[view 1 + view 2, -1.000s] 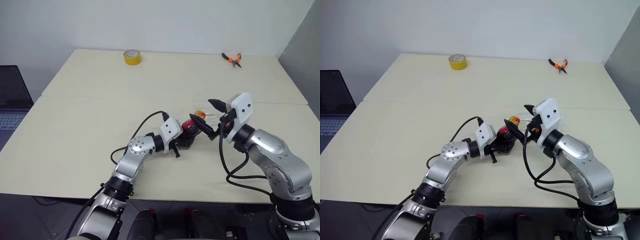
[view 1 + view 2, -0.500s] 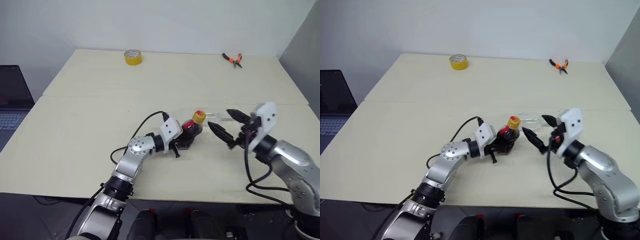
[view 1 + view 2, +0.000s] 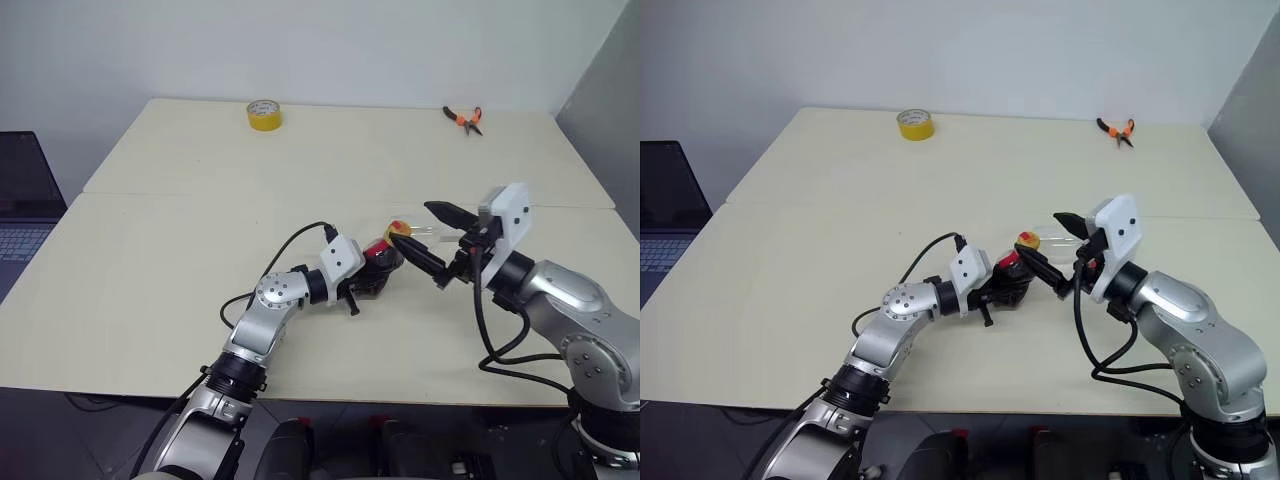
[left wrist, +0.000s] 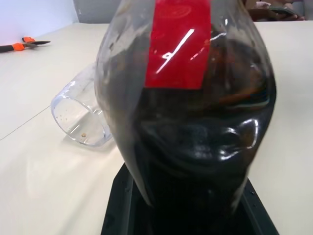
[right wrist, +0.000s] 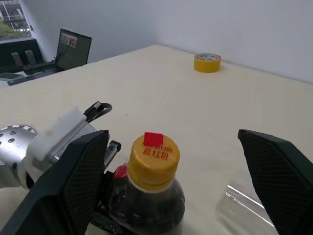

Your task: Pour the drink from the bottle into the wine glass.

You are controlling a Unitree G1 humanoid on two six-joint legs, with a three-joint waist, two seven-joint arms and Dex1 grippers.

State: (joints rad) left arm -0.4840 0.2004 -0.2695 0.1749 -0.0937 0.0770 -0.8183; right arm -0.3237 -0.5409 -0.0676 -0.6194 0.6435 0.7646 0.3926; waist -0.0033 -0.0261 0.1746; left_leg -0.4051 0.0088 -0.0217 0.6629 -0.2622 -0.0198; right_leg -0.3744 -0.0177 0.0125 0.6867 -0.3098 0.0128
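On a cream table (image 3: 180, 260), the robot's left gripper (image 3: 362, 283) clamped the base of a small bottle (image 3: 380, 262) of dark drink (image 3: 377, 270), its red label and yellow cap (image 3: 399, 230) showing as it stood near the table's middle. The right gripper (image 3: 432, 245) hung just beside the cap, black fingers (image 3: 447, 214) spread wide, side by side at about the same height. A clear wine glass (image 3: 428, 232) lay on its side behind them. A yellow tape roll (image 3: 264, 114) and orange-handled pliers (image 3: 465, 118) sat at the far edge, a laptop (image 3: 25, 200) off to the left.
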